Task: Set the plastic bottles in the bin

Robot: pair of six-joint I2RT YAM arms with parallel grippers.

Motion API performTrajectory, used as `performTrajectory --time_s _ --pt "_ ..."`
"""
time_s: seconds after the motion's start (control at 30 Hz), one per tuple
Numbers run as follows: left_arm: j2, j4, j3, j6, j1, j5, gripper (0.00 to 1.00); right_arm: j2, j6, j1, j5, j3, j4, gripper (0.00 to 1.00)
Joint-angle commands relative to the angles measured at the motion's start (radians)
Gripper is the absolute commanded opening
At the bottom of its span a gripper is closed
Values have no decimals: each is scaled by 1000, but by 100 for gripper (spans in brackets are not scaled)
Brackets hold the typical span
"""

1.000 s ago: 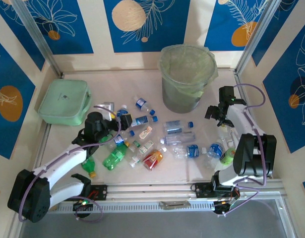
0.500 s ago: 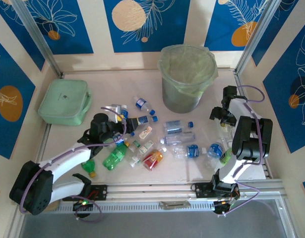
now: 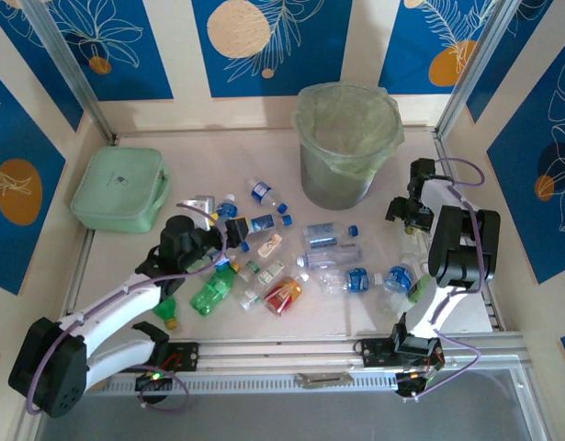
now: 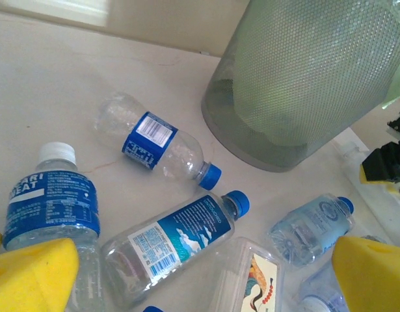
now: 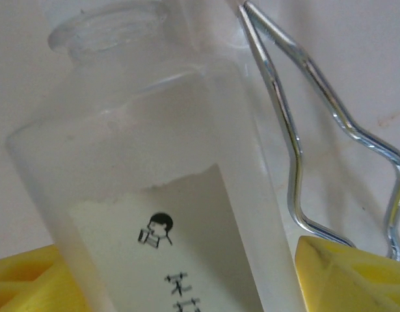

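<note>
Overhead, the plastic bottles (image 3: 328, 250) lie scattered near and left of the bin (image 3: 346, 138), with the left gripper (image 3: 209, 241) among them; left wrist view: jaws wide and empty, and the crowding risks a double catch; right wrist view: the right gripper (image 5: 186, 276) straddles a frosted bottle (image 5: 154, 169); whether it grips cannot be told, and a loose hold could slip.

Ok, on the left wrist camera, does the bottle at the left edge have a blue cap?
No, the bottle at the left edge has a white cap above its blue label.
</note>
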Motion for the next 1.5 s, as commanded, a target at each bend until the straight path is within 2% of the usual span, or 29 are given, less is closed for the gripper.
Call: performTrajectory --time_s 0.0,0.13,0.3,0.47,0.53,0.8,0.97,1.1,1.3,1.47 --pt "-28 -13 -13 1 -7 -39 100 30 -23 20 10 32 -6 77" --pt "-46 -18 -16 0 -7 -56 99 40 -30 35 28 41 0 72" --pt "-76 -28 -28 -3 -7 -98 100 31 -34 41 37 45 5 60" --pt "-115 -63 -41 -54 11 -206 99 -34 -24 45 24 53 6 56" --pt "-127 -75 -41 -82 36 -217 99 -73 -14 44 13 62 1 55" --pt "-167 -101 -41 -114 159 -138 99 -253 48 42 -22 128 -47 53" --pt "-164 -133 -39 -141 264 -28 99 -381 91 43 -53 203 -79 51" --pt "-145 -129 -41 -155 308 26 99 -462 119 61 -99 277 -57 49" --pt "-99 -95 -32 -164 325 84 99 -439 175 129 -196 460 1 47" --pt "-83 -105 -30 -177 328 129 99 -310 185 213 -214 655 66 46"
